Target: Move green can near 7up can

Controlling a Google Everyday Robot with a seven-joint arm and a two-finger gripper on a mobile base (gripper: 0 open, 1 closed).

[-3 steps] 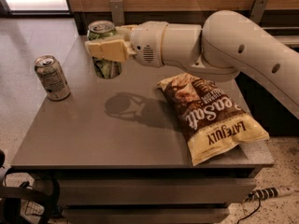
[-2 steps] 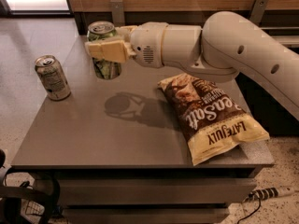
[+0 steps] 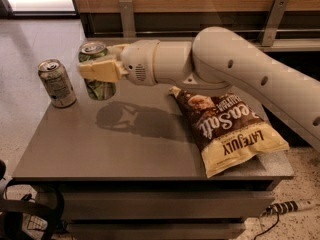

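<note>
The green can (image 3: 101, 87), with a green and white patterned label and a silver top, is held upright above the left of the grey table (image 3: 125, 149). My gripper (image 3: 99, 70) is shut on the green can, with one yellowish finger (image 3: 100, 70) across its front. The 7up can (image 3: 57, 83), pale silver-grey with small dark print, stands upright at the table's left edge, a short gap to the left of the green can. My white arm reaches in from the right.
A brown and yellow chip bag (image 3: 227, 129) lies flat on the right half of the table. A wooden wall with metal brackets (image 3: 272, 19) runs behind. Cables (image 3: 285, 209) lie on the floor at lower right.
The gripper and the green can have shifted slightly left, closer to the 7up can. The 7up can and chip bag have not moved.
</note>
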